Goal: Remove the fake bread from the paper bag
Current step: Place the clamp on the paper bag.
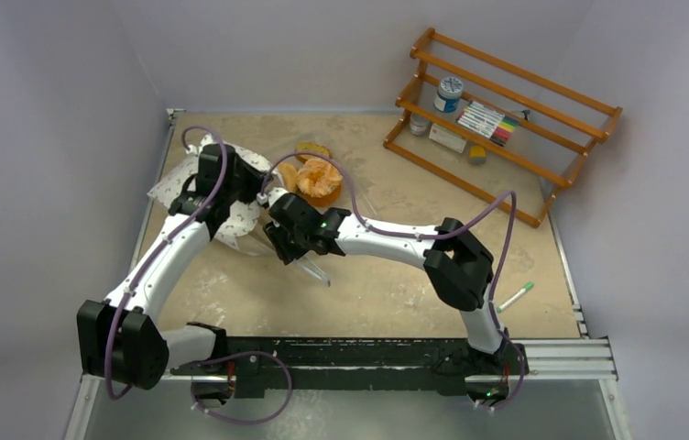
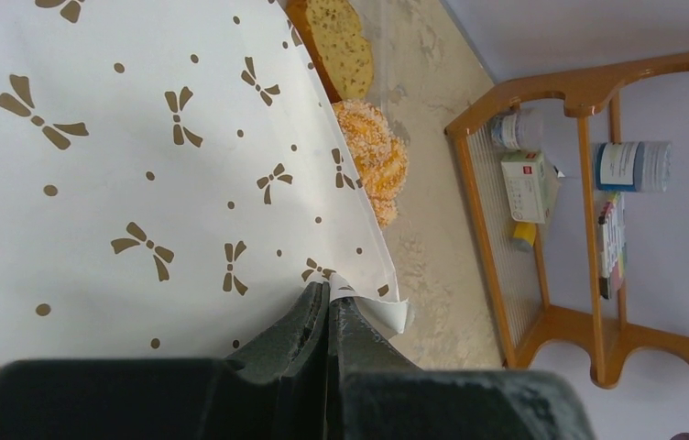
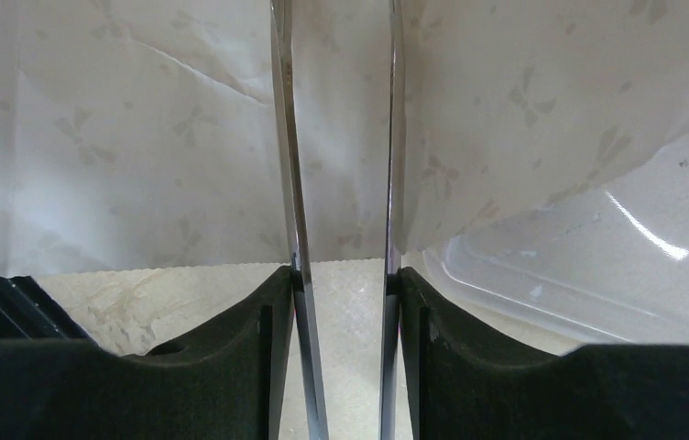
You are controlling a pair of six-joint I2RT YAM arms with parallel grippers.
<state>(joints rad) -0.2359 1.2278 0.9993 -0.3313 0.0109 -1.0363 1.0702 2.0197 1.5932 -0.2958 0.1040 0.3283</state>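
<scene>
**A:** What do your screens show?

**B:** My left claw (image 2: 330,298) is pinched together on the edge of the paper bag (image 2: 139,165), near a corner. The bag is white with brown dragonfly marks. My right claw (image 3: 345,280) is clamped on the tongs (image 3: 290,183). Their 2 blades stand apart and point at the bag's paper.

**A:** And the fake bread?

**B:** 3 pieces lie outside, just beyond the bag's edge: an orange bun (image 2: 373,160), a seeded slice (image 2: 339,41) and a tan piece. I cannot tell whether any is inside the bag.

**A:** What could go wrong?

**B:** 3 things, as I judge it.
- The left grip takes only a thin bit of paper. A pull could tear it or let it slip, and the bag would sag over the tongs.
- The blades are thin and hard. Pushed in blind, they could pierce the paper or grab only a fold.
- The clear tray (image 3: 579,275) sits just beside the bag on the bench (image 2: 432,229). A wide swing of my right arm could knock it and scatter the pieces nearby.
</scene>
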